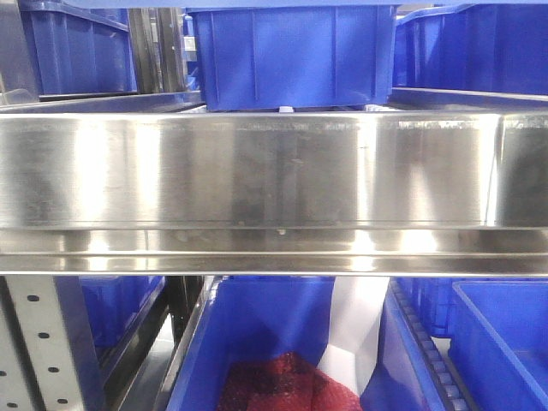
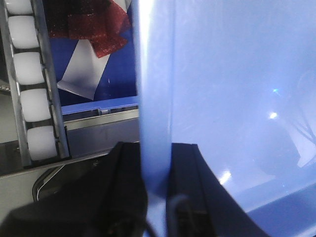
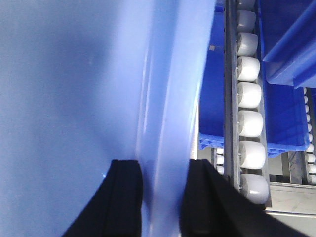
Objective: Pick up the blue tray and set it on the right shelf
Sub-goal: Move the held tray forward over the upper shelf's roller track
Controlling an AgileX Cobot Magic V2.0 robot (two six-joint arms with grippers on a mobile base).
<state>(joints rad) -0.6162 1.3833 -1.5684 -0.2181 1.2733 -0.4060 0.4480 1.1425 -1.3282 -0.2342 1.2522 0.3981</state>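
The blue tray fills most of the left wrist view as a glossy periwinkle surface. My left gripper is shut on its upright rim, one black finger on each side. In the right wrist view the tray fills the left half. My right gripper is shut on its flared rim, with black fingers on both sides. The right shelf spans the front view as a broad reflective steel lip, with a perforated grey upright below at the left. Neither gripper shows in the front view.
Deep dark-blue bins stand on the shelf above and below. The lower middle bin holds red mesh and a white sheet. White roller tracks run beside the tray, with a dark-blue bin on the right.
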